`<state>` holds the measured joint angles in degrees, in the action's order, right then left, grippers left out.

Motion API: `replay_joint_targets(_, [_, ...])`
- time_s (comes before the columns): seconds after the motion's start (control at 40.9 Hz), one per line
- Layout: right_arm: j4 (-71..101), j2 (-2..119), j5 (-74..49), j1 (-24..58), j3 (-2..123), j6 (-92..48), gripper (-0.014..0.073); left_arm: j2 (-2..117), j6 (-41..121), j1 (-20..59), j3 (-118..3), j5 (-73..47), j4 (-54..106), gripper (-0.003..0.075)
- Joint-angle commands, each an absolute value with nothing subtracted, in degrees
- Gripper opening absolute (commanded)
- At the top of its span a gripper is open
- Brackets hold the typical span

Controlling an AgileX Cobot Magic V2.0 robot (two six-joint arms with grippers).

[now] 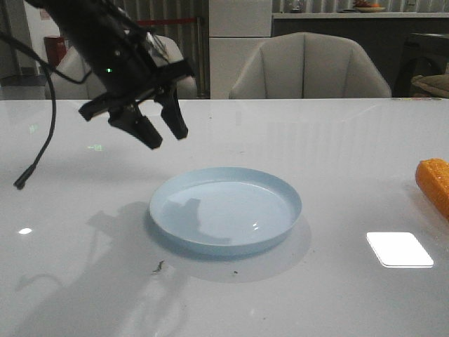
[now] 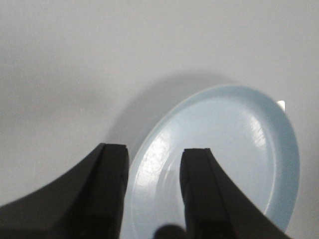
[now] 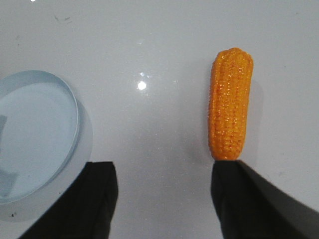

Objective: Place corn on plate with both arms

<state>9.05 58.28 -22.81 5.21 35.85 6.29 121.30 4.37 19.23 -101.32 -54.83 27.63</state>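
The pale blue plate (image 1: 226,208) lies empty in the middle of the white table. It also shows in the left wrist view (image 2: 224,149) and the right wrist view (image 3: 30,134). The orange corn (image 1: 435,184) lies on the table at the far right edge, cut off by the frame; the right wrist view shows it whole (image 3: 230,103). My left gripper (image 1: 160,130) hangs open and empty in the air above the plate's far left rim. My right gripper (image 3: 162,172) is open wide above the table between plate and corn, one finger (image 3: 234,189) near the cob's end.
A black cable (image 1: 38,151) hangs from the left arm above the table at the left. A bright reflection (image 1: 398,249) lies on the table at the right front. Chairs (image 1: 309,67) stand behind the table's far edge.
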Motion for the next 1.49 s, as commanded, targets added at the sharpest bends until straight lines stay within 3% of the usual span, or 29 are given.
replay_joint_targets(0.0, [9.34,57.87,-18.47,5.18,37.87,6.14,0.0520,116.01,5.26,17.54,-108.81,-56.27,28.06,0.0343])
replay_joint_targets(0.244, [9.34,57.87,-18.04,5.18,37.87,6.14,0.0520,111.66,8.17,15.24,-119.39,-60.41,12.33,0.0303])
replay_joint_targets(0.44, [9.34,57.87,-18.16,5.18,37.87,6.14,0.0520,104.14,7.37,15.12,-119.51,-56.31,-0.55,0.0250])
replay_joint_targets(0.684, [9.34,57.87,-18.50,5.18,37.87,6.14,0.0520,95.07,7.09,10.25,-116.11,-50.36,-1.51,0.0229])
replay_joint_targets(0.855, [9.34,57.87,-18.75,5.18,37.87,6.14,0.0520,86.26,7.09,3.67,-102.33,-44.85,-1.39,0.0229])
replay_joint_targets(1.148, [4.63,58.86,-19.09,4.86,38.12,6.14,0.0520,63.42,7.09,-3.12,-59.45,-19.81,1.05,0.0229])
replay_joint_targets(1.465, [0.00,71.15,-26.36,4.86,50.78,6.14,0.0520,48.64,7.09,-3.12,-39.03,-17.15,2.69,0.0229])
